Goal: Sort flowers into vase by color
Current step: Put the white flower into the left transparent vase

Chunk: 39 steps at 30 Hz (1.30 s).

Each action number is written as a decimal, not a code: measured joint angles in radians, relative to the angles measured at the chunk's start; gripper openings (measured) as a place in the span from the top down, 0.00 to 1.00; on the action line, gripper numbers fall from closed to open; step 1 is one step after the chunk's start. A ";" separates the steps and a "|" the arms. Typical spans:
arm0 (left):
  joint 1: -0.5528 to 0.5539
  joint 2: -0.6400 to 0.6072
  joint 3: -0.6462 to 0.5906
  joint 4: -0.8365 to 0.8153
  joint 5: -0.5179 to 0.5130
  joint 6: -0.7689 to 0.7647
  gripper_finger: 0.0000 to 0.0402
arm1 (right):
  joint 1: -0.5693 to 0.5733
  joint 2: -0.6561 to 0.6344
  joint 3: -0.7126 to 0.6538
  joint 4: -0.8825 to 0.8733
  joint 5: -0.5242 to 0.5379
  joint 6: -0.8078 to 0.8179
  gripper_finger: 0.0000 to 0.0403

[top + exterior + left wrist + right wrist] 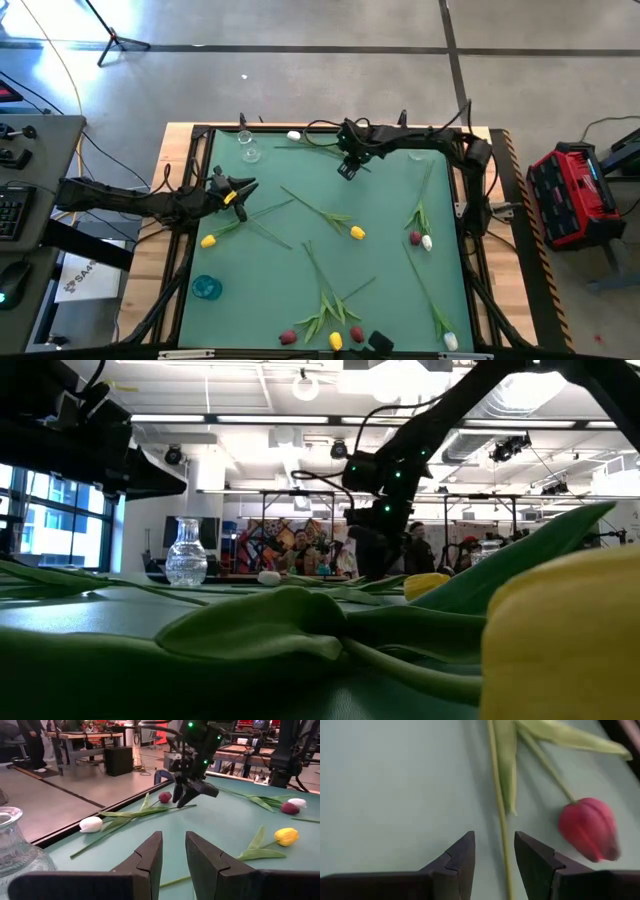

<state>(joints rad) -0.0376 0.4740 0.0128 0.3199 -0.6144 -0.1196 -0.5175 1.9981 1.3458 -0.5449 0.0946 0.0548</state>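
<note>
Green mat point(380, 200) covers the surface. Right gripper point(493, 851) hangs near the clear vase point(249, 148), jaws slightly open and empty above a stem point(498, 805) beside a dark red tulip point(589, 828). Left gripper point(173, 852), on the vase's other side, is slightly open, empty.

The surface point(390, 215) carries scattered flowers point(330, 305). One vase point(249, 148) stands at the far left corner; a second vase point(206, 287) stands near the left edge, toward the front. The left claw point(243, 188) is over the left side. The right claw point(348, 166) is over the far centre, above a flower stem point(501, 815).
</note>
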 joint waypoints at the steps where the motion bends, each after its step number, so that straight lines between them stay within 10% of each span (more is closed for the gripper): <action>1: 0.000 0.000 0.000 0.000 0.000 0.000 0.82 | 0.000 0.006 0.003 -0.008 0.001 -0.008 0.69; 31: 0.000 0.000 0.000 -0.010 -0.035 -0.009 0.82 | -0.041 0.013 -0.019 -0.046 0.000 -0.029 0.69; 39: 0.000 0.000 0.000 -0.040 -0.064 -0.009 0.82 | -0.048 0.049 -0.017 -0.032 -0.045 -0.037 0.86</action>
<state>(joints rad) -0.0376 0.4741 0.0128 0.2798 -0.6780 -0.1287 -0.5652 2.0476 1.3293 -0.5772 0.0499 0.0176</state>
